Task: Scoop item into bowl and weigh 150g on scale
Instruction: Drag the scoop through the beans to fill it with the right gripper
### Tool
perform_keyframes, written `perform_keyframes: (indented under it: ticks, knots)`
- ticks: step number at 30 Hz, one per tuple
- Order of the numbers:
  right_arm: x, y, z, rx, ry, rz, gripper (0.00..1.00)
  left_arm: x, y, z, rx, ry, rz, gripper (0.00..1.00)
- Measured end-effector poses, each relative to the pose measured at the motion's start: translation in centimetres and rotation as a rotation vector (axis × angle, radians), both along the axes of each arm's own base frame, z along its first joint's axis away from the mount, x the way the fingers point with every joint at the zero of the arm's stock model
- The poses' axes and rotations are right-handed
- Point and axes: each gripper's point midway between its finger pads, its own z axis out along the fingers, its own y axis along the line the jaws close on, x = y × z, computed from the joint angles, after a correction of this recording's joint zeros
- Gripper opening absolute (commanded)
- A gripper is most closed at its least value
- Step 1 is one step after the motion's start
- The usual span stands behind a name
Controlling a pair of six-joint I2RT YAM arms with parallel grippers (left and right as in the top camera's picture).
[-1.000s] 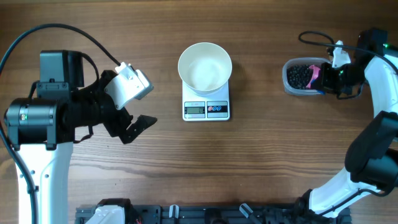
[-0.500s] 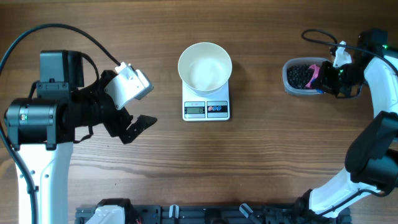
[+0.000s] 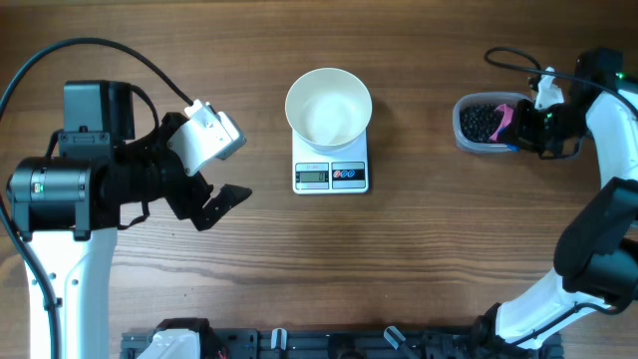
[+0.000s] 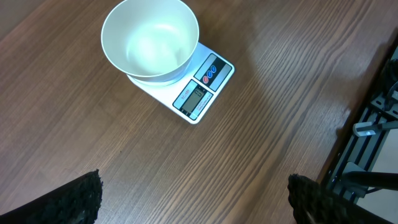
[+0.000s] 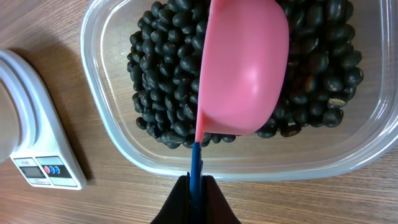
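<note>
Right gripper point(image 5: 196, 198) reaches over the tub point(image 5: 106, 124), clamped on the scoop point(image 5: 242, 68), cup over the beads point(image 5: 161, 81).
Left gripper point(image 4: 196, 200) hangs wide apart, empty; scoop handle mostly hidden between the right gripper's fingers.

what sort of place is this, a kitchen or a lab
Probably a robot lab bench, not a home kitchen: left arm and right arm at a wooden table, with a scale, bowl and tub of black beads staged.
</note>
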Motion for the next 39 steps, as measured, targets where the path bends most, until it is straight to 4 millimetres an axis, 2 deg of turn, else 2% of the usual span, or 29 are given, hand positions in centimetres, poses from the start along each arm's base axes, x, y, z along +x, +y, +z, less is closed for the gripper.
perform_keyframes:
  ticks: [14,27,39]
  knots:
    - [-0.8,-0.3,0.6,0.117,0.003,-0.054,0.04,0.0,0.0,0.0,0.000,0.000,0.000,1.00]
    - [-1.0,0.7,-1.4,0.187,-0.018,-0.067,0.04,0.0,0.0,0.0,0.000,0.000,0.000,1.00]
    - [-1.1,0.6,-1.3,0.216,-0.032,-0.073,0.04,0.0,0.0,0.0,0.000,0.000,0.000,1.00]
